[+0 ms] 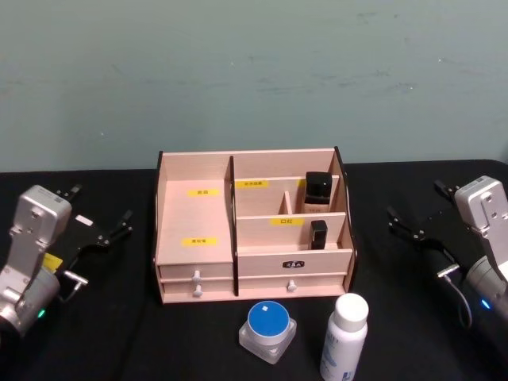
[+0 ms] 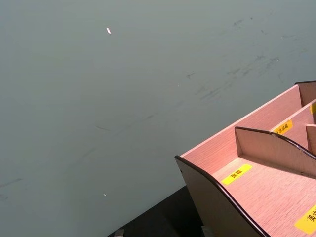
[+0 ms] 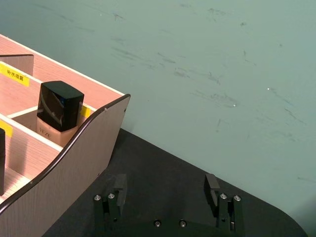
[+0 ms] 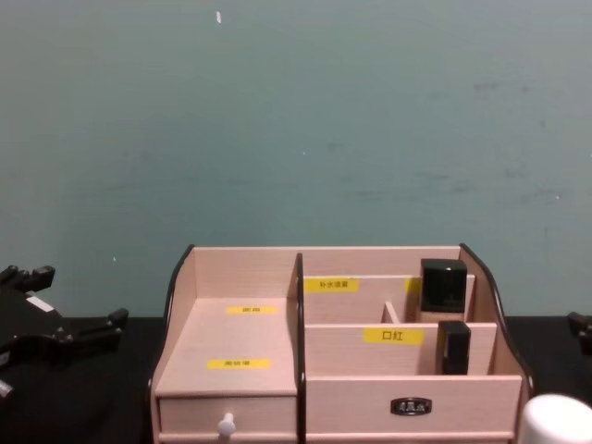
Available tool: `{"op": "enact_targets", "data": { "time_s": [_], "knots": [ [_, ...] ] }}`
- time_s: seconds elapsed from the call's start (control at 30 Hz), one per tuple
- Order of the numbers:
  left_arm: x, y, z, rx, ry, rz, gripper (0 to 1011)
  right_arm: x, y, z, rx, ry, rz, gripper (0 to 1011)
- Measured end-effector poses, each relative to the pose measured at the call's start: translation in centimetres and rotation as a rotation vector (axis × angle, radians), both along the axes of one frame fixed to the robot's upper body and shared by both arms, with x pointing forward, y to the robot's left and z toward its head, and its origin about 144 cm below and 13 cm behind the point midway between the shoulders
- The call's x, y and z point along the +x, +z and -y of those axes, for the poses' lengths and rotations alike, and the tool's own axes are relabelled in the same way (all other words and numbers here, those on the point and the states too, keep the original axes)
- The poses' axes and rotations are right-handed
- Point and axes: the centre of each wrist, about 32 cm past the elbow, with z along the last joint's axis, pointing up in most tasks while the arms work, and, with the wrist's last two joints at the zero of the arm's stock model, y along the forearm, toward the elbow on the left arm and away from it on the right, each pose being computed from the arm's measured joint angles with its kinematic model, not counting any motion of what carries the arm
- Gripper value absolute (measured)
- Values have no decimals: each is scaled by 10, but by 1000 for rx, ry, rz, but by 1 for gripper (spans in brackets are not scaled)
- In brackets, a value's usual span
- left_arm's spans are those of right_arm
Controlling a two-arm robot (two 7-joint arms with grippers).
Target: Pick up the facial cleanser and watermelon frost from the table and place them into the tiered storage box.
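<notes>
Two things are sitting on the black bench [image 1: 119,317] near its front edge. A white bottle [image 1: 344,337] with a white cap is standing upright, and a clear jar [image 1: 268,328] with a blue lid is sitting just to its left, close but not touching. Both are resting outside the storage box [image 1: 182,218], in front of its wide drawer [image 1: 317,284].

The box is standing at the middle of the bench, its back close to the rear edge and its drawers facing the front edge. A black-capped bottle [image 1: 317,187] is standing in the rear right compartment. A smaller black stick [image 1: 319,234] is standing in the tier just in front of it, near the right wall. The stepped shelf on the left half is carrying yellow labels [image 1: 202,192].

The left claw [image 1: 99,208] is hovering near the bench's left edge, well apart from the box, its fingers spread. The right claw [image 1: 422,204] is hovering near the right edge, also well apart from the box and spread. In the right wrist view its pads [image 3: 212,183] are standing wide apart above the black bench, beside the box's curved right wall.
</notes>
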Motion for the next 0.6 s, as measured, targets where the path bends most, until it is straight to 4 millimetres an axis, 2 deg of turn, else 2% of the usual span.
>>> {"op": "enact_targets", "data": {
  "time_s": [0.6],
  "knots": [
    [0, 0, 0, 0, 0, 0, 1010, 0, 0, 0, 0, 0, 0, 1003]
  ]
}}
